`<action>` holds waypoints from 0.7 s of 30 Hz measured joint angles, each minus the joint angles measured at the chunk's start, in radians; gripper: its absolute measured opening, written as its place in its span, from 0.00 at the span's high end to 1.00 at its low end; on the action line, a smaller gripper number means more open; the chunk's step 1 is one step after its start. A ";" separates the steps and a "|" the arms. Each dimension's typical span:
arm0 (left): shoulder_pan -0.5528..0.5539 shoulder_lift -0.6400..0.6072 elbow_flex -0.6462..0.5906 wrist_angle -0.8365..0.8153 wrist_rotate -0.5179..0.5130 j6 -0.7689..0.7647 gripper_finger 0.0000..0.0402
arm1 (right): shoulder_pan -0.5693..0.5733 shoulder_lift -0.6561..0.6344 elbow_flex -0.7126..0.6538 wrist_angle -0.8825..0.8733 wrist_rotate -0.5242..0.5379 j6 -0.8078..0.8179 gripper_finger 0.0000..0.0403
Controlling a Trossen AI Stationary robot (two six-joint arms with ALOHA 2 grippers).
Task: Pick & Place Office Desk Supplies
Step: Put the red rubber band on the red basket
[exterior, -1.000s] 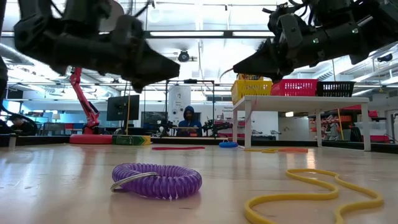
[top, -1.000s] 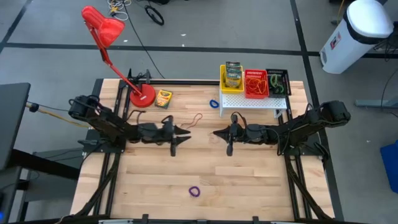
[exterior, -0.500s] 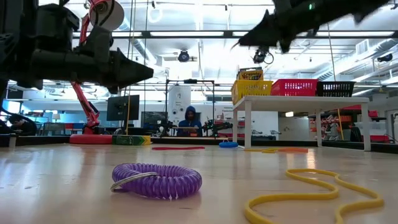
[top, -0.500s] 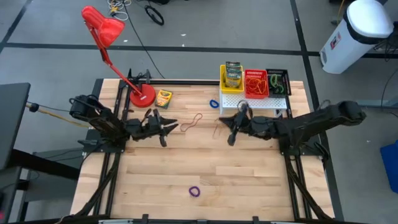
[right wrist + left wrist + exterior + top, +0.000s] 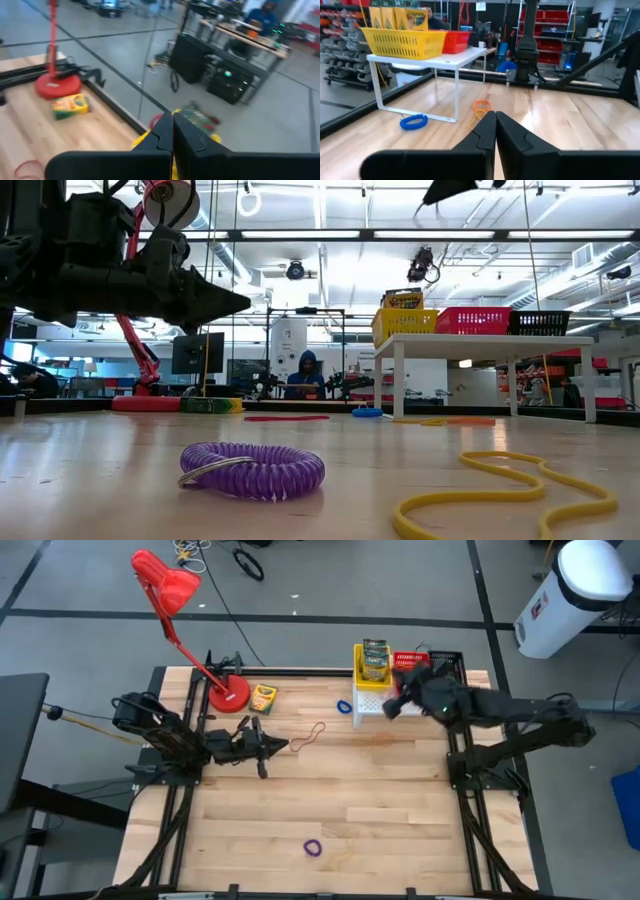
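Note:
My right gripper [image 5: 389,707] [image 5: 172,119] is shut, raised over the yellow basket [image 5: 372,668] that holds crayon boxes [image 5: 198,118]. The yellow basket stands on a white shelf [image 5: 372,706] beside a red basket [image 5: 408,660] and a black basket [image 5: 452,660]. A red rubber band shows at the right gripper's fingertips. My left gripper [image 5: 285,746] [image 5: 495,119] is shut and level above the table's left middle, holding nothing. An orange rubber band [image 5: 310,733] [image 5: 480,107] lies just beyond it. A blue band [image 5: 344,706] lies by the shelf and a purple coil band [image 5: 313,848] lies near the front edge. My right gripper pinches a thin red rubber band at its fingertips; only a short red arc [image 5: 156,120] shows beside them in the right wrist view. The band is lifted clear of the table, above the yellow basket. The fingers hide the rest of it.
A red desk lamp stands on its base [image 5: 228,695] at the far left, with a loose crayon box [image 5: 263,698] beside it. A yellow band [image 5: 500,490] lies near the front edge in the low view. A person sits in the room beyond the table.
My right gripper has risen from the table's middle and swung toward the far right, over the shelf's yellow basket; the thin band that lay under it is gone from the table. My left gripper has drawn back a little toward the table's left edge.

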 joint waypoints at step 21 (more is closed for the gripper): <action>0.000 0.000 0.000 -0.004 0.001 -0.009 0.93 | -0.334 -0.003 0.153 -0.312 -0.049 0.140 1.00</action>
